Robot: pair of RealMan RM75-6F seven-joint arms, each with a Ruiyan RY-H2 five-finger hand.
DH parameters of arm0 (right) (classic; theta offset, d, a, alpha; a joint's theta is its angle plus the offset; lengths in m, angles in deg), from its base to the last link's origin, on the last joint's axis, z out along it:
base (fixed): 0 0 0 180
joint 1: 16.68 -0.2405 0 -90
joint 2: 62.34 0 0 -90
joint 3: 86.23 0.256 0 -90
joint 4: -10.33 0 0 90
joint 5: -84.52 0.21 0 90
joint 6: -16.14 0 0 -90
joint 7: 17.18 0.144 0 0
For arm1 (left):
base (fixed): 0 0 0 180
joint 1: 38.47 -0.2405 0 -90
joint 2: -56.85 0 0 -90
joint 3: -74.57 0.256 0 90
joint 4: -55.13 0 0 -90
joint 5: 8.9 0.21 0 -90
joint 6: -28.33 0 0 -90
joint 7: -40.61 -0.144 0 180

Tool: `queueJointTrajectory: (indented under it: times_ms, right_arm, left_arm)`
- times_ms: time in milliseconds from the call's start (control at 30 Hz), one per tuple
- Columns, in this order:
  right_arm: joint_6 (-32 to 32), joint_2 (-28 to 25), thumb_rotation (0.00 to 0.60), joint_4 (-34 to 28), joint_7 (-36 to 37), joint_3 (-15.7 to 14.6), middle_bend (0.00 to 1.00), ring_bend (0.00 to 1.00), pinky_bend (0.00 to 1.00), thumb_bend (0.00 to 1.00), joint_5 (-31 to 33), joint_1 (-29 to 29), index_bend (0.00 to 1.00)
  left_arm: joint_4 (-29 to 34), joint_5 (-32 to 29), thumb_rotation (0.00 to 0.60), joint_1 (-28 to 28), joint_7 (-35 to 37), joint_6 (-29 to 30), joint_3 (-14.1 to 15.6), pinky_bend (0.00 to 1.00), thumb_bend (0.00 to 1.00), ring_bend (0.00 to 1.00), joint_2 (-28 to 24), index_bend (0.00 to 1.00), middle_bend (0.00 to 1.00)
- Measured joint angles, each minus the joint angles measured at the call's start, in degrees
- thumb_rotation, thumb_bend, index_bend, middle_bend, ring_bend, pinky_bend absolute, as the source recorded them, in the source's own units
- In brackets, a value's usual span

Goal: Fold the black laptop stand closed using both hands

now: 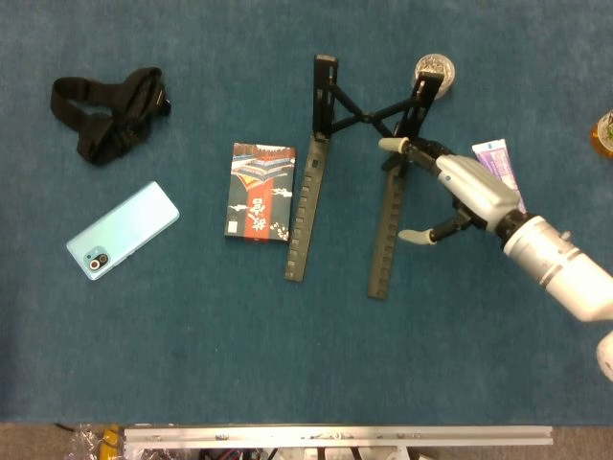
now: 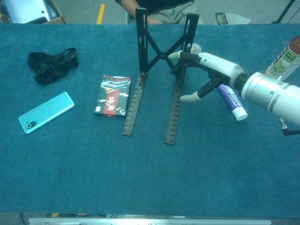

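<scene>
The black laptop stand [image 1: 303, 206] stands unfolded in the middle of the blue table, two notched rails lying parallel and joined by crossed struts at the far end. In the chest view the laptop stand [image 2: 133, 106] shows its two uprights rising at the back. My right hand [image 1: 466, 190] hovers just right of the right rail, fingers spread and holding nothing. One fingertip [image 1: 388, 145] is beside the right upright, and I cannot tell if it touches. The chest view shows the same right hand [image 2: 212, 69] beside that rail. My left hand appears in neither view.
Left of the stand lies a patterned box [image 1: 259, 190], then a light blue phone [image 1: 123, 230] and a black strap [image 1: 110, 110]. A purple-and-white tube [image 1: 498, 158] lies partly under my right hand. A round silver object [image 1: 436, 66] sits behind the stand, a bottle [image 2: 283, 58] at the far right.
</scene>
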Motion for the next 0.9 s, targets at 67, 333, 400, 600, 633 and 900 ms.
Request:
queueJointTrajectory:
  times_ms: [67, 333, 400, 600, 633, 900]
  right_arm:
    - [0.1, 0.4, 0.6, 0.7, 0.1, 0.0, 0.26, 0.05, 0.03, 0.13, 0.3, 0.0, 0.1]
    - [0.4, 1.3, 0.6, 2.6, 0.1, 1.1, 0.26, 0.05, 0.03, 0.13, 1.5, -0.4, 0.1]
    - [0.4, 1.5, 0.6, 3.0, 0.1, 1.3, 0.26, 0.05, 0.03, 0.13, 1.9, -0.5, 0.1]
    - [0.4, 1.8, 0.6, 3.4, -0.4, 1.4, 0.26, 0.05, 0.03, 0.13, 2.4, -0.4, 0.1]
    - [0.4, 1.6, 0.6, 3.0, -0.3, 1.2, 0.26, 0.05, 0.03, 0.13, 2.2, -0.3, 0.1]
    - [0.1, -1.1, 0.6, -1.0, 0.6, -1.6, 0.26, 0.05, 0.03, 0.13, -2.0, 0.8, 0.1]
  left_arm:
    - [-0.1, -0.1, 0.6, 0.0, 0.0, -0.1, 0.0, 0.01, 0.26, 0.0, 0.0, 0.04, 0.0]
    - [-0.1, 0.0, 0.6, 0.5, -0.2, -0.5, -0.1, 0.01, 0.26, 0.0, 0.2, 0.04, 0.0]
    - [-0.2, -0.1, 0.6, 0.6, -0.2, -0.7, -0.1, 0.01, 0.26, 0.0, 0.3, 0.04, 0.0]
    - [-0.3, -0.2, 0.6, 0.6, -0.1, -0.7, -0.1, 0.01, 0.26, 0.0, 0.3, 0.04, 0.0]
    - [-0.3, -0.2, 0.6, 0.6, -0.1, -0.6, -0.1, 0.01, 0.26, 0.0, 0.3, 0.04, 0.0]
    - [-0.2, -0.2, 0.6, 0.3, -0.1, -0.3, 0.1, 0.01, 0.26, 0.0, -0.1, 0.04, 0.0]
